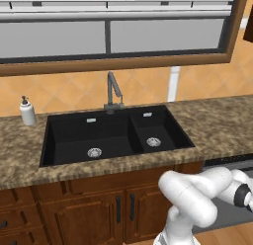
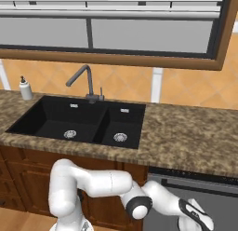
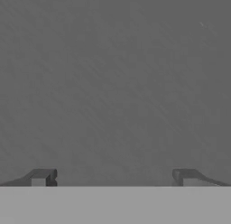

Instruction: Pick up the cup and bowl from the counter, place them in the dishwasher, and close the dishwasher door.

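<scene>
Left base view: one black double sink (image 1: pixel 116 135) in the brown surface (image 1: pixel 217 123), one tap (image 1: pixel 113 93), one soap bottle (image 1: pixel 27 110) far left; the dishwasher door (image 1: pixel 230 189) sits low right.

Right base view: the door (image 2: pixel 204 197) looks shut, the arm low before it.

Hand view: the hand (image 3: pixel 115 177) is spread wide, empty, facing a flat grey panel, probably the door. Likely the closing step; next, back away.

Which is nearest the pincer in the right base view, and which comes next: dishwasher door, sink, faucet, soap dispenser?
1. Dishwasher door: lower right, right by the open pincer.
2. Sink: up and left, set in the counter.
3. Faucet: behind the sink.
4. Soap dispenser: far left corner of the counter.
</scene>
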Robot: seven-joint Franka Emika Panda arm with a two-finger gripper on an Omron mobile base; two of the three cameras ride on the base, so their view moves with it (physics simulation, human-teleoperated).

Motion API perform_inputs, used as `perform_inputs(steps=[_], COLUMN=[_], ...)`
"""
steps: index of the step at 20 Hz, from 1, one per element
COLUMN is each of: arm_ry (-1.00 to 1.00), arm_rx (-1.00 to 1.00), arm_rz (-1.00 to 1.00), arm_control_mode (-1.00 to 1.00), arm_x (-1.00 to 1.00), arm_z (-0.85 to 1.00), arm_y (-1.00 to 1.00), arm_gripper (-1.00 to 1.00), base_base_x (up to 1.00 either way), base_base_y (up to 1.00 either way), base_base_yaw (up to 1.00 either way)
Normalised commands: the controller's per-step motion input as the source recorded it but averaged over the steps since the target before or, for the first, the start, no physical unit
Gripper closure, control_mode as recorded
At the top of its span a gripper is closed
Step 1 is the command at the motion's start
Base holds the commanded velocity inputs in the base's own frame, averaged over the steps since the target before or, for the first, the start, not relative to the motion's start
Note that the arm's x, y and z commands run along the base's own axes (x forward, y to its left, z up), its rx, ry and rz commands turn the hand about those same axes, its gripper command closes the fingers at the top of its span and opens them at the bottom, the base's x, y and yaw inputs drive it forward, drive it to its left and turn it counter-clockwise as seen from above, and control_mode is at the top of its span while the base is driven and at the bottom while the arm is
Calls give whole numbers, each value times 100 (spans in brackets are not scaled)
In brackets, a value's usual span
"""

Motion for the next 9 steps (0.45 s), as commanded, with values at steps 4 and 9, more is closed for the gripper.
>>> perform_inputs(steps=[4, 9], arm_ry=[0, 0], arm_rx=[0, 0], arm_rz=[12, 15], arm_control_mode=[-100, -100], arm_x=[61, 91], arm_z=[0, 0], arm_y=[-17, -2], arm_gripper=[-100, -100], base_base_x=[0, 0], base_base_y=[0, 0], base_base_yaw=[0, 0])
